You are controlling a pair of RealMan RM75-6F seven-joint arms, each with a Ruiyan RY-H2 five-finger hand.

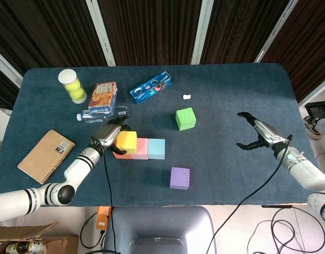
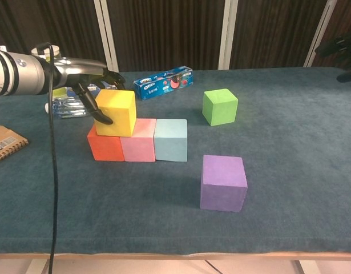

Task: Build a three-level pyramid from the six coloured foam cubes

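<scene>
On the dark blue felt tabletop [image 1: 231, 95], soft square-edged foam cubes form a touching row near the middle: red cube [image 2: 104, 145], pink cube [image 2: 138, 142], light blue cube [image 2: 170, 140]. The left hand [image 2: 92, 77] grips a yellow foam cube [image 2: 115, 112] resting atop red and pink. A green cube [image 1: 185, 118] and purple cube [image 1: 179, 178] sit apart. The right hand [image 1: 256, 133] hovers near the right edge, fingers spread.

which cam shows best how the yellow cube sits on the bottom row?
Chest view: the yellow cube shows side-on, over the seam between the red cube and pink cube, the left hand gripping it. Head view looks down at a slant, so its top and near side both show.
</scene>
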